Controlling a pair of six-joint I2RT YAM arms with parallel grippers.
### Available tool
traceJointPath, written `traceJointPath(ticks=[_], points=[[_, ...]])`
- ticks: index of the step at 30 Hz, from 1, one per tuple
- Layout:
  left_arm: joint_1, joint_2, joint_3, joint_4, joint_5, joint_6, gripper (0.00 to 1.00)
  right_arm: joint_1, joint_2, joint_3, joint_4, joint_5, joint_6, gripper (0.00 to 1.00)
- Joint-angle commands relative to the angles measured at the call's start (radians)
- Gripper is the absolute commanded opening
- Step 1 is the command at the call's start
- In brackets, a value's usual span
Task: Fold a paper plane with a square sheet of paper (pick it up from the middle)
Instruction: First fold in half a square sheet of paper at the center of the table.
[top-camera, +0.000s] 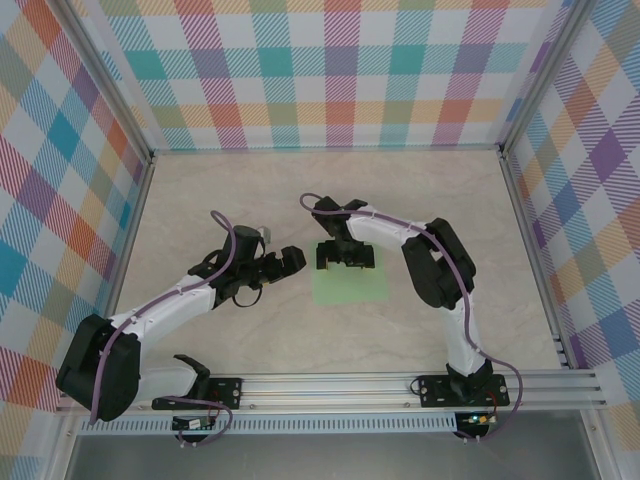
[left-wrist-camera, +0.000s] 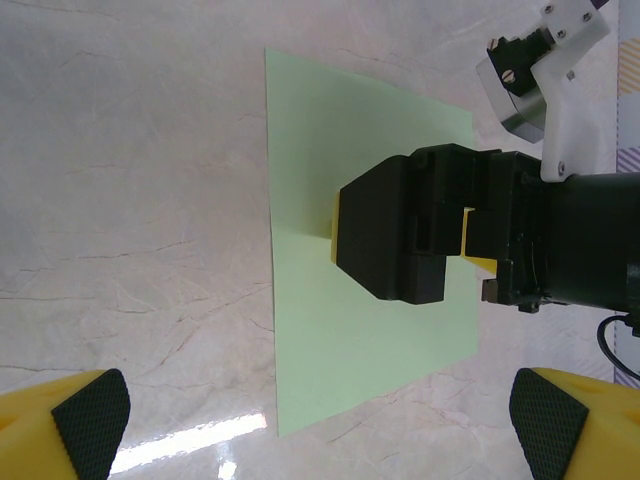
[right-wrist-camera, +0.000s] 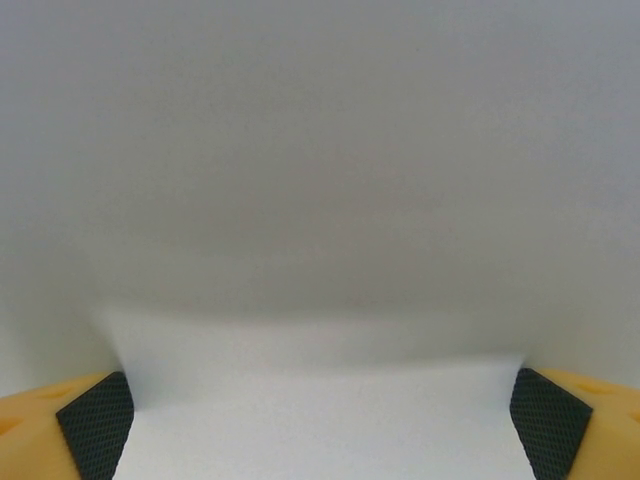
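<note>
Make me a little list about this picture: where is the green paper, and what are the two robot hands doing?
paper: square sheet of paper, pale green, lying flat and unfolded on the table
left gripper: open, holding nothing, off the sheet on its left
right gripper: open, pointing down, low over the sheet; I cannot tell if it touches
folding: not yet begun, no creases to see

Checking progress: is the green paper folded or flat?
Flat and unfolded: the paper lies as one plain square on the table, no creases showing.
</note>
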Motion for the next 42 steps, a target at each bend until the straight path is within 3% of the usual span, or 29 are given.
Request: traceJointPath(ticks=[1, 9, 21, 42], points=[[0.003, -0.021, -0.005, -0.022, -0.002, 0.011, 1.00, 0.001, 0.049, -0.061, 0.009, -0.036, 0.011, 0.98], [0.003, -0.016, -0.002, -0.018, 0.002, 0.009, 1.00, 0.001, 0.014, -0.031, 0.001, -0.042, -0.014, 0.95], [0.002, -0.020, 0.001, -0.022, 0.002, 0.011, 1.00, -0.002, -0.038, 0.060, -0.070, 0.014, -0.050, 1.00], [0.003, -0.028, 0.005, -0.041, -0.005, 0.016, 1.00, -0.014, 0.048, -0.075, 0.019, -0.047, -0.011, 0.99]])
